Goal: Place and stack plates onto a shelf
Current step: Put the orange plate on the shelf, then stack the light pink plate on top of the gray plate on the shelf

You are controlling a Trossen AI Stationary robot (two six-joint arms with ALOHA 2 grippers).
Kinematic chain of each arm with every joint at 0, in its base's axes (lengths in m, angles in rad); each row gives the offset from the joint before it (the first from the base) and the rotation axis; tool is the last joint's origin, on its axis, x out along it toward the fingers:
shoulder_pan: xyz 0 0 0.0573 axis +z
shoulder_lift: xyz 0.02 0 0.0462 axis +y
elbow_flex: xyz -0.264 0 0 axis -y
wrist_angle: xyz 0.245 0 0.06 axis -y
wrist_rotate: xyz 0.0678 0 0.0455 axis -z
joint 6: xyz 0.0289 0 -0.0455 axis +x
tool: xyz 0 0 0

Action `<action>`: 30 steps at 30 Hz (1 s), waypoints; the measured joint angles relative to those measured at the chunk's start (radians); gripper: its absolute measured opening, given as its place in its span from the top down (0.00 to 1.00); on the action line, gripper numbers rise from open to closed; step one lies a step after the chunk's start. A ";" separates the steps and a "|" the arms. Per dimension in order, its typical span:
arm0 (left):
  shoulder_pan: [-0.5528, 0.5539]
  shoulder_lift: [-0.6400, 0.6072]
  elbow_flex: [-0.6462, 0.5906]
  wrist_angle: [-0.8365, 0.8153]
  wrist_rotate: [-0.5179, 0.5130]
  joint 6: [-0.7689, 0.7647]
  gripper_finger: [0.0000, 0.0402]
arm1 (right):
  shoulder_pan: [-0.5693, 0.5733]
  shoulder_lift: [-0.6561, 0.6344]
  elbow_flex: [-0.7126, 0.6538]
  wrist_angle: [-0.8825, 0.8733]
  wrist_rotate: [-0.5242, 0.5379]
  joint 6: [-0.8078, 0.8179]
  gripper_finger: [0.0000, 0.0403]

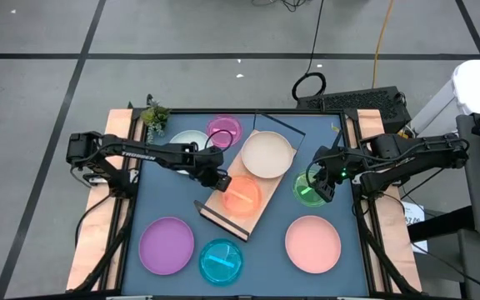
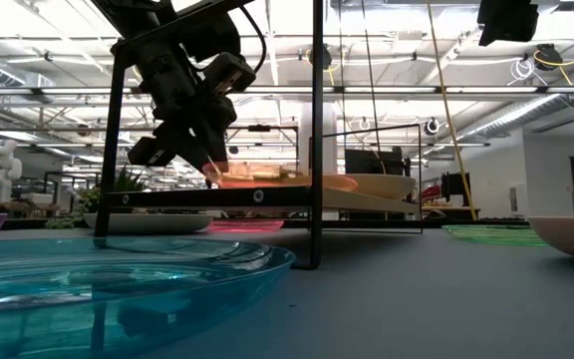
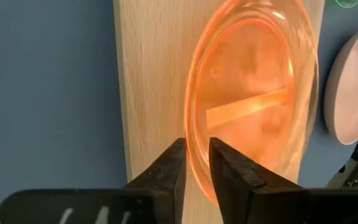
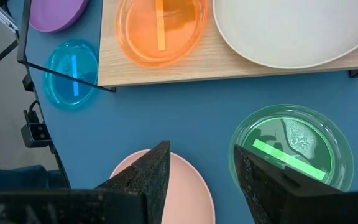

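At centre-left of the high view, the left gripper [image 1: 221,179] straddles the rim of the orange plate [image 1: 242,197], which lies on the shelf [image 1: 227,212] beside the beige plate [image 1: 267,154]; its fingers [image 3: 173,168] look to be easing off the rim rather than clenching. A clean release probably means opening fully, then lifting straight up so the plate stays put. Further right, the right gripper [image 1: 323,185] hangs spread over the green plate [image 1: 309,191], holding nothing.
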 joint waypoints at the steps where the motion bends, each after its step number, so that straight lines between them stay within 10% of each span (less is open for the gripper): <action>1: 0.000 0.000 0.000 0.000 0.003 -0.003 0.80 | 0.000 0.000 0.000 0.000 0.000 -0.003 0.60; 16: 0.000 -0.019 0.000 -0.045 0.163 -0.004 0.79 | 0.000 0.001 -0.104 -0.012 -0.031 0.115 0.60; 30: 0.015 -0.252 0.001 -0.207 0.035 0.015 0.79 | 0.000 0.000 -0.222 -0.054 -0.059 0.375 0.60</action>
